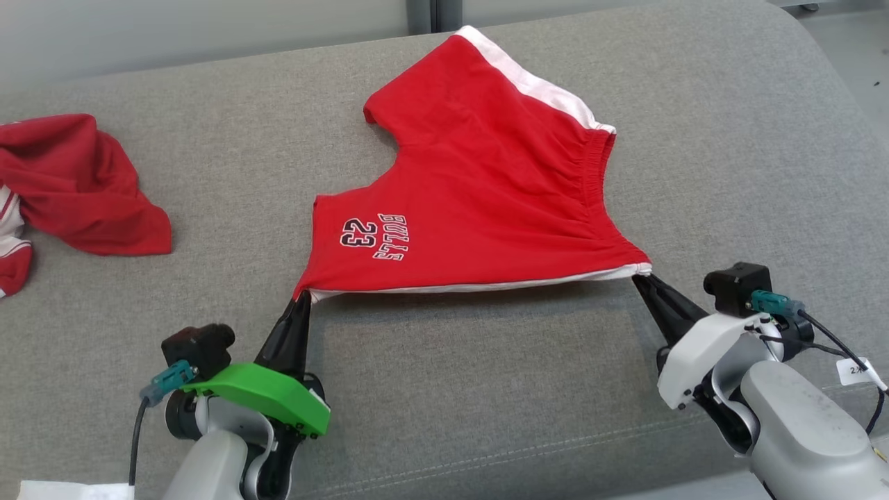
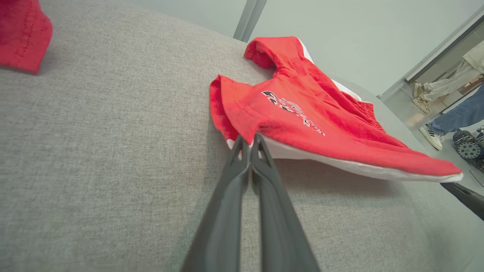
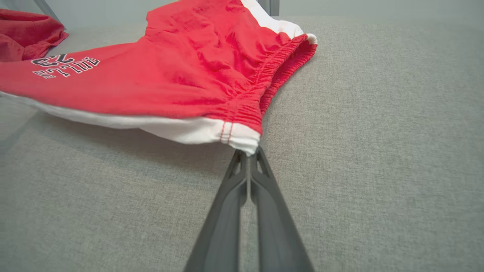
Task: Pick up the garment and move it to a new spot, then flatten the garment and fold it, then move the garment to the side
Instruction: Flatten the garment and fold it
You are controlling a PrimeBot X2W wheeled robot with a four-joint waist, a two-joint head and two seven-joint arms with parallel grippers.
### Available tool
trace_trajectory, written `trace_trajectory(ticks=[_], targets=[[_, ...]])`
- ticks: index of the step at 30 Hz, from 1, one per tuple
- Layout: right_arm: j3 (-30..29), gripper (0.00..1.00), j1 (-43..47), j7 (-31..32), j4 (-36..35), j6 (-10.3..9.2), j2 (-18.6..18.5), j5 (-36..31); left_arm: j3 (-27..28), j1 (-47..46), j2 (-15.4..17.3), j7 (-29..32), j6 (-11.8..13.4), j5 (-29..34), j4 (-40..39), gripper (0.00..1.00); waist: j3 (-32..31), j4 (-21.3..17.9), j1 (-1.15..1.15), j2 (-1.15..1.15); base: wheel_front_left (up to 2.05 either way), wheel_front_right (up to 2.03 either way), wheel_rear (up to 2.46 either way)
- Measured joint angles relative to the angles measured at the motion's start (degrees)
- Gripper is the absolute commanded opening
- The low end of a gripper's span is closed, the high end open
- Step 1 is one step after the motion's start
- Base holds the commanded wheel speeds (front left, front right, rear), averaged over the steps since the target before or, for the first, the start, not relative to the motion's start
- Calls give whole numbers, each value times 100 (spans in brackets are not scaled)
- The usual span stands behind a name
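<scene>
The garment (image 1: pixel 479 187) is a pair of red shorts with white side stripes and a "23" print, spread on the grey cushioned surface (image 1: pixel 486 389). Its near white-striped edge is lifted and stretched taut between my two grippers. My left gripper (image 1: pixel 303 297) is shut on the leg-hem corner, seen up close in the left wrist view (image 2: pixel 249 140) at the garment (image 2: pixel 302 117). My right gripper (image 1: pixel 640 279) is shut on the waistband corner, which the right wrist view (image 3: pixel 247 153) shows at the white stripe of the garment (image 3: pixel 170 75). The far half rests on the surface.
A second red and white garment (image 1: pixel 66 187) lies crumpled at the far left, also seen in the wrist views (image 2: pixel 22 34) (image 3: pixel 26 32). The surface's back edge meets a pale wall. In the left wrist view, people's legs (image 2: pixel 450 102) stand on the floor beyond.
</scene>
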Motion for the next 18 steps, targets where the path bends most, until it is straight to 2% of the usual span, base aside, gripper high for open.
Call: trace_trajectory(ticks=[9, 18], targets=[[307, 0, 490, -38, -65, 1, -40, 87, -172, 465, 4, -35, -5, -33, 15, 0, -135, -68, 0, 0, 0, 0, 0], [283, 0, 552, -89, -179, 7, -116, 148, -292, 593, 20, -42, -12, -15, 19, 0, -189, -140, 0, 0, 0, 0, 0]])
